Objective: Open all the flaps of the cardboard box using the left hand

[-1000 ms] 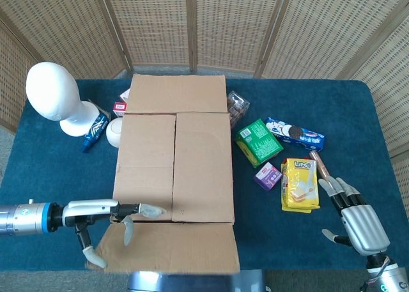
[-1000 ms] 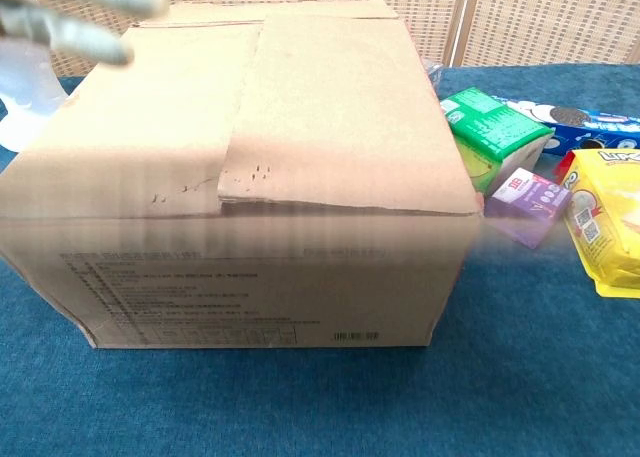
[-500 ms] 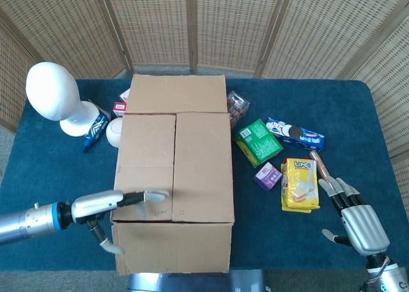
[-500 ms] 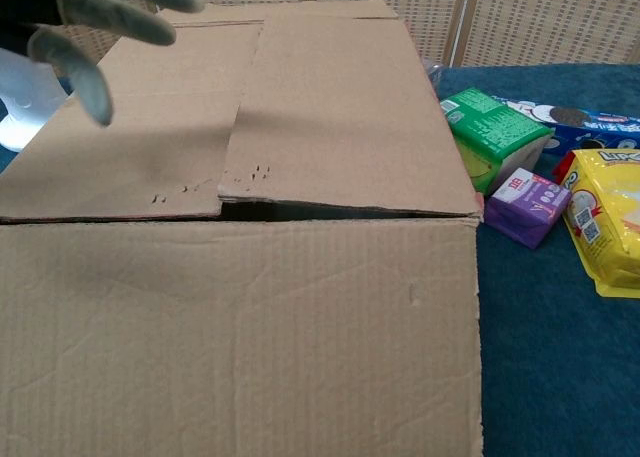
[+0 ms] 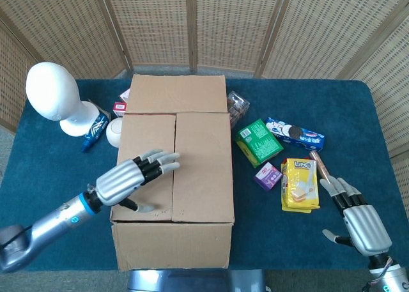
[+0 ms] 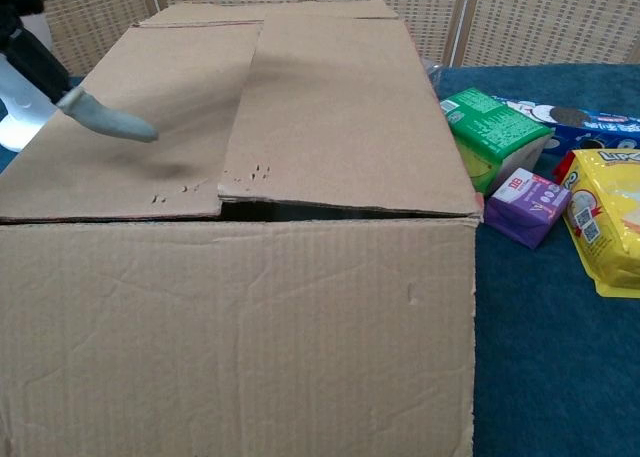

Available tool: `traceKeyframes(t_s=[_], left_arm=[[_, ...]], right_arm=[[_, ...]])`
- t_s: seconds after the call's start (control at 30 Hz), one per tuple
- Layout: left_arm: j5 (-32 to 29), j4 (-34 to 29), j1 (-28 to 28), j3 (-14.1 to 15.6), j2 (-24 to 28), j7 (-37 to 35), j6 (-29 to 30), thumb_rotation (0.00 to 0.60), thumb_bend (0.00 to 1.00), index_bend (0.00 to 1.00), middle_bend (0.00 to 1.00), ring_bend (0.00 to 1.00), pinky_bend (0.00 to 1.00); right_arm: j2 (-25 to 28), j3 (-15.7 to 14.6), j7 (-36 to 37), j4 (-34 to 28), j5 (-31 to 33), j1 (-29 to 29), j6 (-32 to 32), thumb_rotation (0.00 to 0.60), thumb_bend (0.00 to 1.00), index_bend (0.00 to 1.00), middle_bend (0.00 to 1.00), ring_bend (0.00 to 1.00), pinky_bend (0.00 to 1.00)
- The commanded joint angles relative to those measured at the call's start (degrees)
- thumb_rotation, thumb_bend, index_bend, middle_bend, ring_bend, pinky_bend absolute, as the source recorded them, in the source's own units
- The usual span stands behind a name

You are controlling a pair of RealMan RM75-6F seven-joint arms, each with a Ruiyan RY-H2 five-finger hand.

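The robot's left hand [image 5: 131,178], fingers spread and holding nothing, hovers over the left top flap [image 5: 146,166] of the large brown cardboard box [image 5: 174,177] standing mid-surface, while the empty right hand [image 5: 359,223] rests open at the near right.

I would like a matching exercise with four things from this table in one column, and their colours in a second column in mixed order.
Things:
1. mannequin head
2. cardboard box
3. snack bag near the right hand
4. small carton beside that bag

Colours:
A. purple
B. white
C. yellow
D. brown

Pairs: 1-B, 2-D, 3-C, 4-A
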Motion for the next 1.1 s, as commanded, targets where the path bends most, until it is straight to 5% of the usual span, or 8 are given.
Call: traceKeyframes(t_s=[0.03, 0.67, 1.1], left_arm=[[-2.6, 1.9, 0.6, -2.8, -5.0, 6.9, -1.2, 0.600, 0.10, 0.00, 0.00, 0.00, 0.07], [-4.3, 7.9, -1.7, -4.8, -12.5, 18.0, -3.1, 0.600, 0.10, 0.00, 0.00, 0.00, 0.08], [-2.9, 16.9, -2.7, -7.2, -21.3, 19.8, 2.8, 0.600, 0.10, 0.00, 0.00, 0.00, 0.09]], right_arm=[[0.2, 0.0, 0.5, 0.0, 0.0, 0.0, 0.1, 0.600, 0.00, 0.00, 0.00, 0.00, 0.17], [1.1, -0.2, 3.1, 0.0, -0.4, 0.2, 0.1, 0.600, 0.00, 0.00, 0.00, 0.00, 0.17], [1.1, -0.3, 3.2, 0.0, -0.2, 0.4, -0.4, 0.600, 0.00, 0.00, 0.00, 0.00, 0.17]])
